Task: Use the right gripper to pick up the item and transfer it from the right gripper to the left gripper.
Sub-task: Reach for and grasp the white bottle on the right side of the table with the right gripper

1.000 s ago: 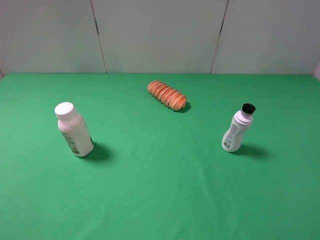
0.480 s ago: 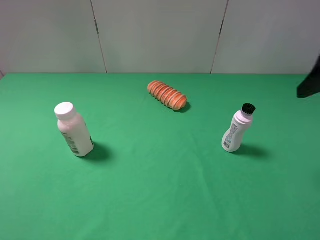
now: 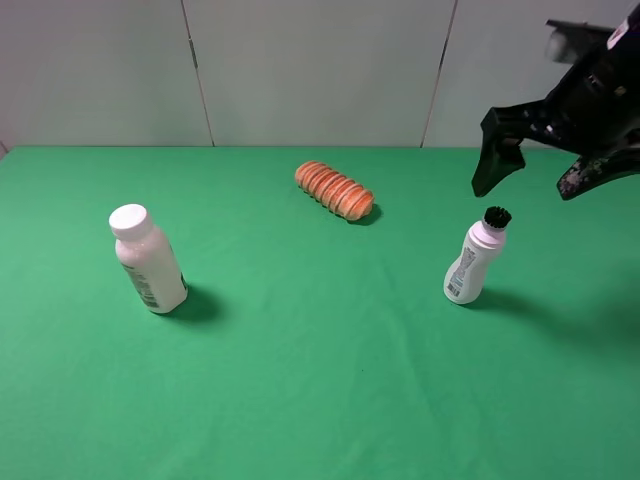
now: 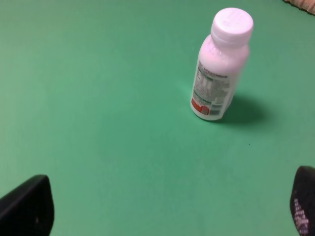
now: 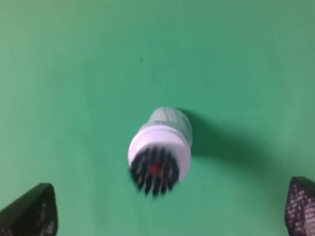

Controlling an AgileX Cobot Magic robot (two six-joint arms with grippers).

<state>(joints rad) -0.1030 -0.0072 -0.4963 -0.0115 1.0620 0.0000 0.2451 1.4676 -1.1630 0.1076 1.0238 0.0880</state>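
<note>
My right claw [image 3: 527, 182], black pointed jaws on a black wrist, hangs in the air over the small slim white plastic bottle with the black bristly tip [image 3: 470, 262], its jaws spread wide with nothing between them. I judge I hold them that far apart so the waisted body can pass between them on the way down. In the right wrist view the bristles sit about midway between my two tips, which suits a straight descent. The bottle stands upright on the right side of the green cloth table [image 3: 320, 400], apart from everything else, so I have room on each side. My left claw [image 4: 165, 211], also black, gapes empty near the larger white plastic bottle with the white screw cap [image 4: 219, 69], waiting its turn, I'd say. The orange striped bread roll [image 3: 334, 190] lies well apart at the back. The slim bottle's label carries dark print too small to read; the larger bottle's label shows grey lines and a red patch at the foot, too blurred to read
</note>
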